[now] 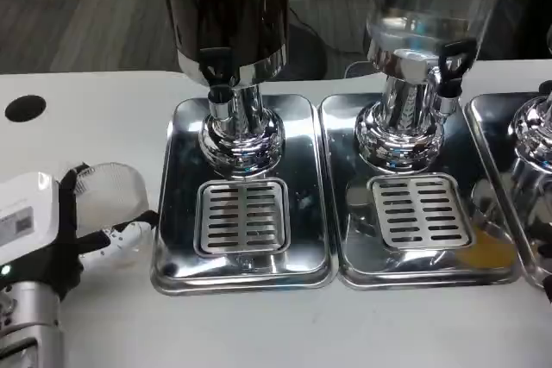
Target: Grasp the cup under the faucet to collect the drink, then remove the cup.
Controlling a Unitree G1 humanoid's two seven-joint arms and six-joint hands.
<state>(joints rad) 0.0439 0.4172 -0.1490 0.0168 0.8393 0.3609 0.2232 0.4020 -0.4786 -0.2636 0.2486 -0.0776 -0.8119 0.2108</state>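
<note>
A clear plastic cup (115,189) stands on the white table at the left, beside the left drip tray. My left hand (52,230) wraps around it, with black and white fingers on its side, so it looks held. The dark drink dispenser (228,6) stands on the left steel tray (181,213); its faucet (217,75) points down above the slotted grate (241,215). The cup sits left of the faucet, off the tray.
A clear dispenser (427,15) with a black tap lever (455,62) stands on the middle tray (492,256). A third chrome base (535,140) sits at the right edge. A black hole (25,108) marks the table's left. Floor lies behind the table.
</note>
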